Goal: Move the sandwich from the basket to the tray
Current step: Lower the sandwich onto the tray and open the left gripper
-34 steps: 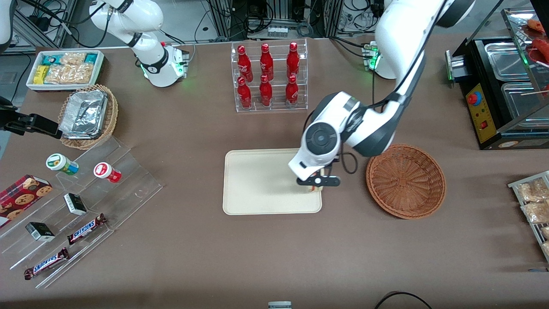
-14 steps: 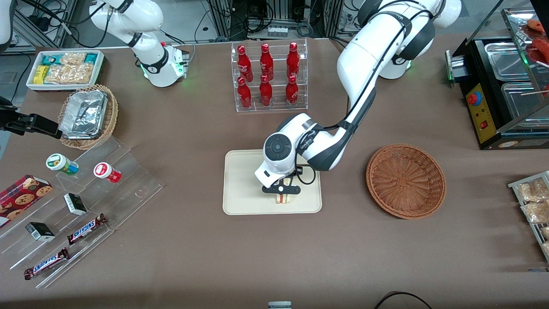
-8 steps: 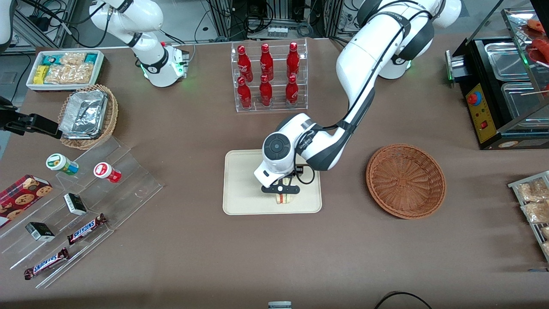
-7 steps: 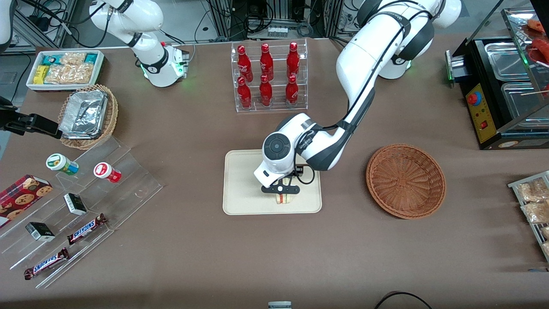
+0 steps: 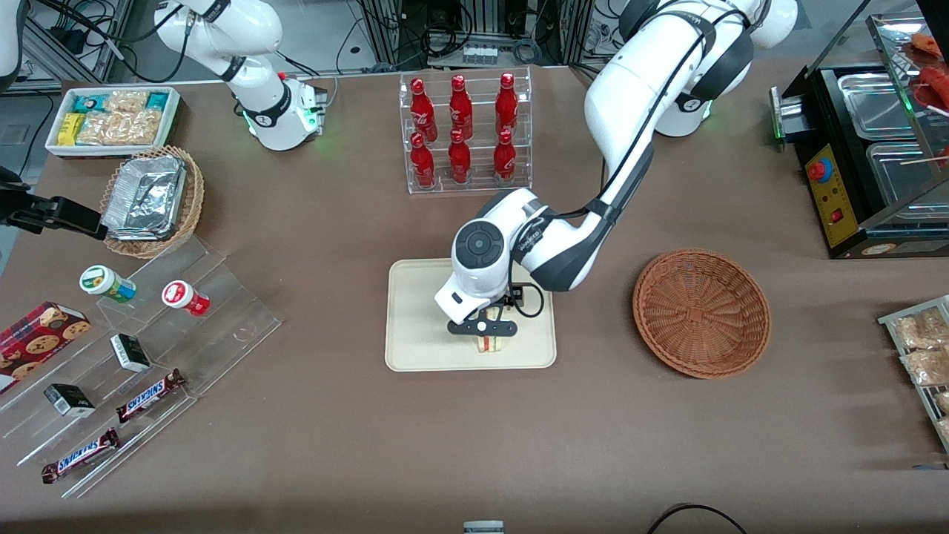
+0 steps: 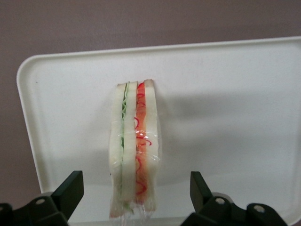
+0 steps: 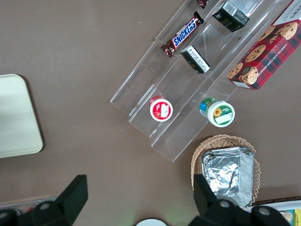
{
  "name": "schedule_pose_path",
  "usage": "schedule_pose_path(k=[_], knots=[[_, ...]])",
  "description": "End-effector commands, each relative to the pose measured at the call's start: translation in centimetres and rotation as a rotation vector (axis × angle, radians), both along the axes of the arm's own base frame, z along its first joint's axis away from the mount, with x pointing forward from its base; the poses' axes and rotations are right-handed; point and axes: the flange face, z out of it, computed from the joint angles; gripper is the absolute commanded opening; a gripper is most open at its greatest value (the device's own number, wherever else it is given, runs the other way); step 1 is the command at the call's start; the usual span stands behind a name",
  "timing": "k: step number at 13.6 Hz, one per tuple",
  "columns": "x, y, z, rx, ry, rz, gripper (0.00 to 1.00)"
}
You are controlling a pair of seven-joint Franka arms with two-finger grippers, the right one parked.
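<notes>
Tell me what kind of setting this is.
Probably a mock snack-shop counter in a robot lab: a bottle rack, candy bars on clear steps. The open gripper hangs over the sandwich on the tray.

Desk point(image 5: 334, 430): one wide surface in a smooth, plain brown. The same surface appears in the right wrist view point(image 7: 70, 47). Floor point(image 5: 16, 126): grey, visible at the parked arm's end and farther from the front camera than the desk. Metal racking point(image 5: 474, 30) and loose black cables point(image 5: 371, 37) stand on that floor. Lighting: even, overhead, casting soft shadows on the desk
</notes>
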Motion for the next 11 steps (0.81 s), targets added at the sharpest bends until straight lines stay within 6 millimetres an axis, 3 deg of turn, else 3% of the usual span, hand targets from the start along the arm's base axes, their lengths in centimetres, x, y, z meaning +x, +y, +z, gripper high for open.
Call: schedule_pose_path(k=[1,2,6,8,9,11], knots=[[0.4,0.7,4.2,0.008,-0.044,0.035,1.00],[0.6,1.2,5.6,0.012,-0.051,0.046,1.00],[4.5,8.1,9.9,0.044,-0.046,0.139,1.00],[5.3,10.2,12.5,0.045,-0.071,0.162,1.00],[6.5,12.9,13.1,0.069,-0.061,0.190,1.00],[6.8,15.5,15.3,0.089,-0.044,0.182,1.00]])
